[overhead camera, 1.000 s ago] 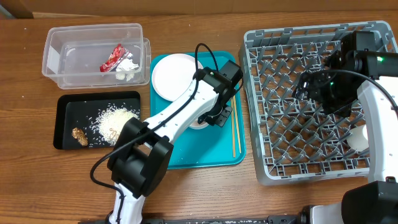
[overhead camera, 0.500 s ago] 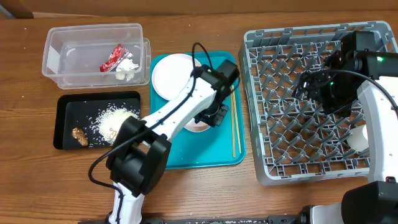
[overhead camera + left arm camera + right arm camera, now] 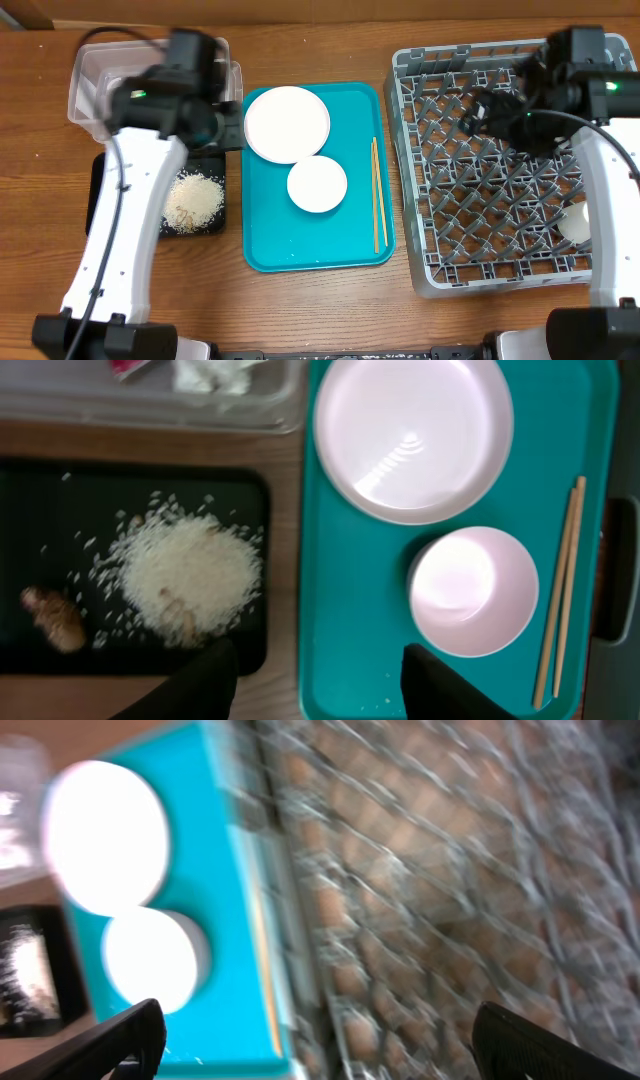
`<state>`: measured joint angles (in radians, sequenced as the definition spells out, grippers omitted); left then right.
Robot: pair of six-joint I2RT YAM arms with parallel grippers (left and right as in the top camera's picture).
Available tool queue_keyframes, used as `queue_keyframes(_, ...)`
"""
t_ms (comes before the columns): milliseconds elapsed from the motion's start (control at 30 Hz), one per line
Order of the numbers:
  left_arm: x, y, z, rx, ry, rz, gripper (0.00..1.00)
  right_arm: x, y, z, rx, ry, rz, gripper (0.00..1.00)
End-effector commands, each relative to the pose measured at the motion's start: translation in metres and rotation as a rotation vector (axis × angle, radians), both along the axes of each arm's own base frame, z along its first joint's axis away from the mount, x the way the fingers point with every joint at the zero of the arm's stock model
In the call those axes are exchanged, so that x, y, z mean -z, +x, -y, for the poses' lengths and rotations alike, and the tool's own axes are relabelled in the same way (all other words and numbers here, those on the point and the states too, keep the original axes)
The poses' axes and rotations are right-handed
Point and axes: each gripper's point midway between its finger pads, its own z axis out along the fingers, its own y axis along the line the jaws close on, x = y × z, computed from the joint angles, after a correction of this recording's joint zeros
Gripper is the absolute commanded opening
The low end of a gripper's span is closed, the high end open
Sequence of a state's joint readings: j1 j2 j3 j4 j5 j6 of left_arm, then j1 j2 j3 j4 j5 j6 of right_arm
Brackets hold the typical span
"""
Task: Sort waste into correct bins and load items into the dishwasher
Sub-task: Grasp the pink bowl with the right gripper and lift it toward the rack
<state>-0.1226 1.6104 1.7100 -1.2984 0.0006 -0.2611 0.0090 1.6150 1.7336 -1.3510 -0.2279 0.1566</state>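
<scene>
My left gripper [image 3: 318, 690] hangs open high over the gap between the black tray [image 3: 30, 510] and the teal tray [image 3: 350, 610], with nothing between its fingers. The black tray holds the rice [image 3: 185, 575] and a brown lump [image 3: 50, 620]. The red wrapper [image 3: 130, 365] and the napkin [image 3: 215, 375] lie in the clear tub [image 3: 85, 85]. On the teal tray are a white plate [image 3: 287, 123], a white bowl [image 3: 317, 184] and the chopsticks [image 3: 377, 195]. My right gripper [image 3: 480, 110] is open and empty over the grey dish rack [image 3: 500, 200].
A small white cup [image 3: 575, 222] sits in the rack's right side. My left arm [image 3: 130, 200] crosses over the black tray and the tub and hides much of both. The right wrist view is blurred by motion.
My left gripper has opened and left the bowl on the teal tray, and the arm has swung up and left over the bins. The right gripper has shifted slightly toward the rack's back.
</scene>
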Motion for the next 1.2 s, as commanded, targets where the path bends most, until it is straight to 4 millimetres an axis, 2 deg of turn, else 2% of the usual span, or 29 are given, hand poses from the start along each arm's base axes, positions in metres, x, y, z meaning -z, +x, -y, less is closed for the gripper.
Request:
queue_keyframes(0, 0.002, -0.005, -0.023, -0.086, -0.054, -0.040, 0.58, -0.022, 0.005, -0.053, -0.149, 0.030, 0.096, 0.99)
queue_keyframes(100, 0.005, -0.011, -0.041, -0.144, -0.077, -0.070, 0.60, -0.018, 0.005, -0.099, -0.257, 0.041, 0.115, 0.97)
queue_keyframes(167, 0.006, -0.012, -0.052, -0.174, -0.078, -0.074, 0.63, -0.008, 0.003, -0.125, -0.307, 0.038, 0.098, 0.96)
queue_keyframes(300, 0.006, -0.012, -0.057, -0.188, -0.078, -0.073, 0.66, 0.030, 0.000, -0.160, -0.334, 0.008, 0.002, 0.96)
queue_keyframes(433, 0.006, -0.012, -0.056, -0.188, -0.078, -0.073, 0.68, 0.075, -0.003, -0.183, -0.358, -0.015, -0.119, 0.90)
queue_keyframes(567, 0.006, -0.011, -0.057, -0.188, -0.077, -0.069, 0.69, 0.116, -0.006, -0.193, -0.339, -0.038, -0.229, 0.83)
queue_keyframes(767, 0.006, -0.011, -0.057, -0.188, -0.077, -0.070, 0.70, 0.168, -0.014, -0.200, -0.342, -0.071, -0.361, 0.58)
queue_keyframes(900, 0.006, -0.011, -0.057, -0.188, -0.077, -0.069, 0.70, 0.185, -0.019, -0.204, -0.354, -0.086, -0.403, 0.52)
queue_keyframes(1167, 0.006, -0.011, -0.057, -0.188, -0.077, -0.069, 0.70, 0.205, -0.024, -0.201, -0.349, -0.092, -0.423, 0.49)
